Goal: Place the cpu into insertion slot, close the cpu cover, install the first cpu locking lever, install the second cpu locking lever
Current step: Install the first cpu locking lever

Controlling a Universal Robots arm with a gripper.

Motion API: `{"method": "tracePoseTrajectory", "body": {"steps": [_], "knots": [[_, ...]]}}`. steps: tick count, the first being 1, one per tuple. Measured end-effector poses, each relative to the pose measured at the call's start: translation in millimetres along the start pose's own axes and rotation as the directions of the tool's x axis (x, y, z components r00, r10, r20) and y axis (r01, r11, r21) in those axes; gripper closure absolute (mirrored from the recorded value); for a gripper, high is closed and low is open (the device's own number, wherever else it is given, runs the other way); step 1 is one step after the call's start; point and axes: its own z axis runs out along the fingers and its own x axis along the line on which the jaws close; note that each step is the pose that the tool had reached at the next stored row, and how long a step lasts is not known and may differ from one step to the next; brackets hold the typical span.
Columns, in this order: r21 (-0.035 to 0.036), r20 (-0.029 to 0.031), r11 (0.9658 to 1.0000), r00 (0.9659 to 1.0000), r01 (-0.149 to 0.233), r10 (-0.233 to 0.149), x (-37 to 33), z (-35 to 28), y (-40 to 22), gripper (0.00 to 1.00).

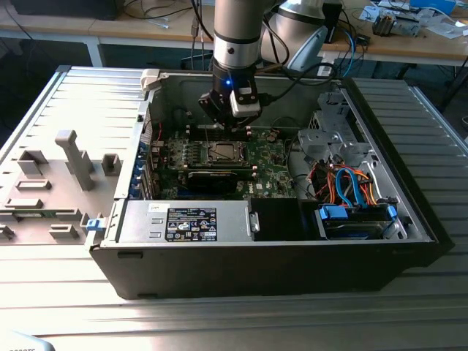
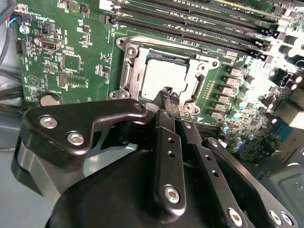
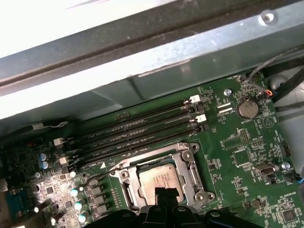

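Cpu (image 2: 164, 78) seated in insertion slot (image 2: 127, 78), tool (image 2: 169, 96) poised above, tips together.

the silvery cpu (image 2: 164, 78) lies flat in the insertion slot (image 2: 127, 76), cpu cover (image 2: 199, 71) closed.

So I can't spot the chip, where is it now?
The chip lies in the socket on the green board, framed by the metal cover, just beyond the gripper in both wrist views.

Matt silvery metal cpu (image 2: 161, 78), shiny metal cpu cover (image 2: 133, 71), glossy black pincer (image 2: 169, 95)
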Motion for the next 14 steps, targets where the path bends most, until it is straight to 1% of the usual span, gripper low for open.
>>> {"method": "tracePoseTrajectory", "body": {"steps": [2, 6, 7, 8, 11, 13, 14], "knots": [[-0.0050, -0.0014, 0.9994, 0.9994, 0.034, -0.034, 0.0, 0.0, 0.0, 0.89], [-0.0142, -0.0037, 0.9980, 0.9981, 0.062, -0.062, 0.0, 0.1, 0.0, 0.89], [-0.0178, -0.0045, 0.9966, 0.9968, 0.080, -0.080, 0.0, 0.1, 0.0, 0.89], [-0.0211, -0.0051, 0.9943, 0.9945, 0.105, -0.105, 0.0, 0.2, 0.0, 0.89], [-0.0233, -0.0055, 0.9900, 0.9903, 0.139, -0.139, 0.0, 0.2, 0.0, 0.89], [-0.0233, -0.0056, 0.9871, 0.9873, 0.159, -0.159, 0.0, 0.2, 0.0, 0.89], [-0.0232, -0.0057, 0.9843, 0.9845, 0.175, -0.175, 0.0, 0.2, -0.1, 0.89]]}}
